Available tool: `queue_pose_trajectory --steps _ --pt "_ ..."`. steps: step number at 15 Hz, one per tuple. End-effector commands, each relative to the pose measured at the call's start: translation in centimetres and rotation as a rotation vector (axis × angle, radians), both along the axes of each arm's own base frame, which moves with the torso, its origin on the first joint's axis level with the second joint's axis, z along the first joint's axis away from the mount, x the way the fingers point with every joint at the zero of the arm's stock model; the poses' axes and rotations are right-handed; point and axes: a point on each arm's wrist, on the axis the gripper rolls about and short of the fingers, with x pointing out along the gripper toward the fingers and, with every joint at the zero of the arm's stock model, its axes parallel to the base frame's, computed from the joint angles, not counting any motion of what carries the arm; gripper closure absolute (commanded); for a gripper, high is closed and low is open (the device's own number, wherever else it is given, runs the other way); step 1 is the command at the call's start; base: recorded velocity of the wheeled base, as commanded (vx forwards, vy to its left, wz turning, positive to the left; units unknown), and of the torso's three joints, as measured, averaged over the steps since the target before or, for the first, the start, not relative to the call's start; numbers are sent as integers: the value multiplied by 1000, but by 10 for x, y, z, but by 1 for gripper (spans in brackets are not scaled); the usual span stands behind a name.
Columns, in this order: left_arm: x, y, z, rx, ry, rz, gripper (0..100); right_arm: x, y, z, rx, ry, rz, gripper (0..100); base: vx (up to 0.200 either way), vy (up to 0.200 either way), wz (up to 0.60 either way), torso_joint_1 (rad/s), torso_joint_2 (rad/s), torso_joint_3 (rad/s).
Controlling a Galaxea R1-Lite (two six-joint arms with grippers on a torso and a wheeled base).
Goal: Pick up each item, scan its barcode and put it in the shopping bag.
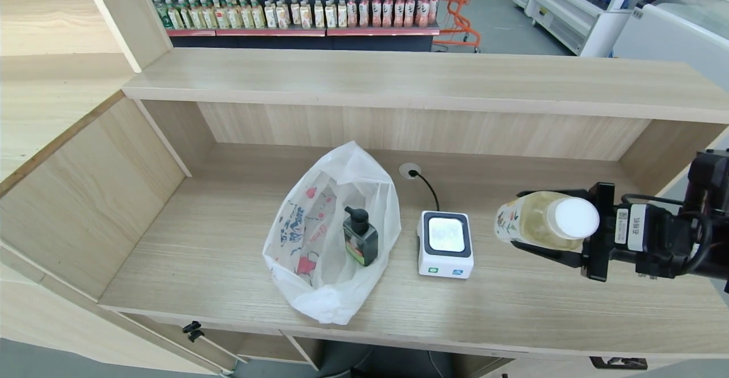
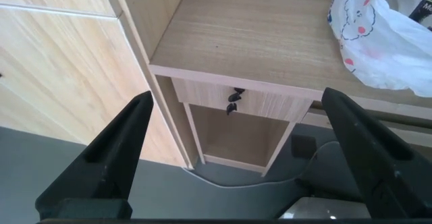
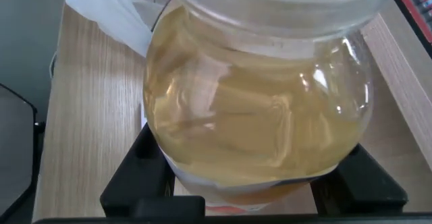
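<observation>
Counter [image 1: 512,309]: pale wood-grain worktop, walled at the back and both sides, with a raised ledge [image 1: 398,82] along the far edge. A drawer with a key [image 2: 233,101] sits under the front left corner.

Room behind: a shop shelf [image 1: 296,13] with a row of drink bottles, an orange wire rack [image 1: 464,2], and white chillers [image 1: 581,8] at the far right. The floor is grey.

Shopping bag [image 1: 330,224]: thin white plastic with a printed pattern, lying open at mid-counter. It holds one dark pump bottle [image 1: 360,238], standing against the bag's right side.

Scanner [image 1: 445,243]: small white box with a dark-framed window facing up, just right of the bag. Its black cable [image 1: 428,187] runs back to a round hole [image 1: 409,170] in the worktop.

Drink bottle [image 1: 555,221]: clear, with yellowish liquid and a white cap. It is held roughly upright over the right part of the counter, apart from the scanner, with its cap up.

Right gripper [image 1: 521,221]: clamped on the drink bottle, one black finger on each side.

Left gripper [image 2: 233,163]: jaws spread wide with nothing between them, hanging low off the counter's front left corner.
</observation>
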Motion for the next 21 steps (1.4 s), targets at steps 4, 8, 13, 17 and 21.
queue_pose_trajectory --steps 4,8,13,17,21 --pt "0 0 0 0 0 0 0 9 4 -15 17 86 37 100 0 0 0 0 0 0" --pt "0 0 0 0 0 1 0 19 14 -28 18 126 90 100 0 0 0 0 0 0" --pt "0 0 0 0 0 1 0 42 22 -48 27 59 113 100 0 0 0 0 0 0" --pt "0 0 0 0 0 0 0 48 29 -58 26 56 135 100 0 0 0 0 0 0" --pt "0 0 0 0 0 1 0 62 34 -66 34 33 167 100 0 0 0 0 0 0"
